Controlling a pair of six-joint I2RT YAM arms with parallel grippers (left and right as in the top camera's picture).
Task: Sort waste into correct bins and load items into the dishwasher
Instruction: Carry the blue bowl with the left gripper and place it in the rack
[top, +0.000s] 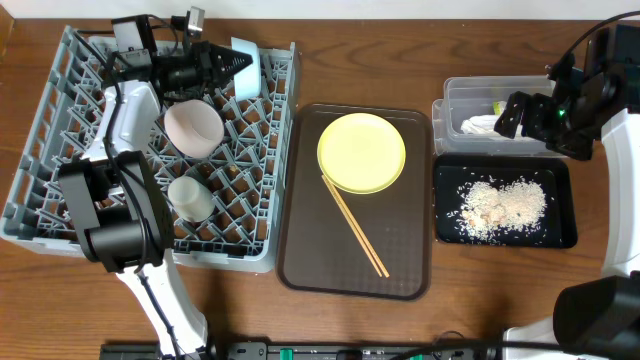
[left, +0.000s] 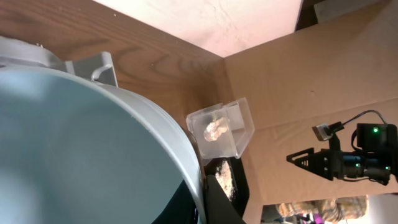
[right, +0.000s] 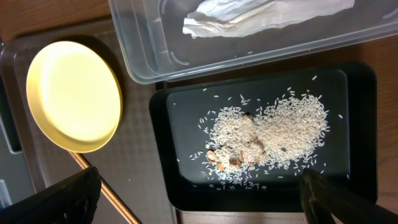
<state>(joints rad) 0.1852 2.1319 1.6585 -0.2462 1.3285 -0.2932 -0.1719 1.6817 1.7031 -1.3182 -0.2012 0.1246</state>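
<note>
My left gripper (top: 232, 66) is shut on the rim of the light blue bowl (top: 248, 70) and holds it on edge at the back of the grey dish rack (top: 40, 180). The bowl (left: 74, 149) fills the lower left of the left wrist view, with the jaws (left: 200, 199) pinching its rim. A pinkish-white bowl (top: 193, 128) and a white cup (top: 190, 198) sit in the rack. The yellow plate (top: 361, 152) and chopsticks (top: 355, 225) lie on the brown tray (top: 400, 270). My right gripper (top: 508, 115) is open and empty above the clear tub (top: 452, 100). Its jaws (right: 199, 205) frame the black tray (right: 360, 124) of rice (right: 273, 134).
The clear tub (right: 143, 56) holds the white napkin (right: 261, 15) and a bit of green-and-yellow wrapper (top: 497, 107). The black tray (top: 565, 225) lies in front of it. The plate (right: 74, 96) and chopsticks (right: 106, 193) show at the left of the right wrist view. My left arm crosses the rack.
</note>
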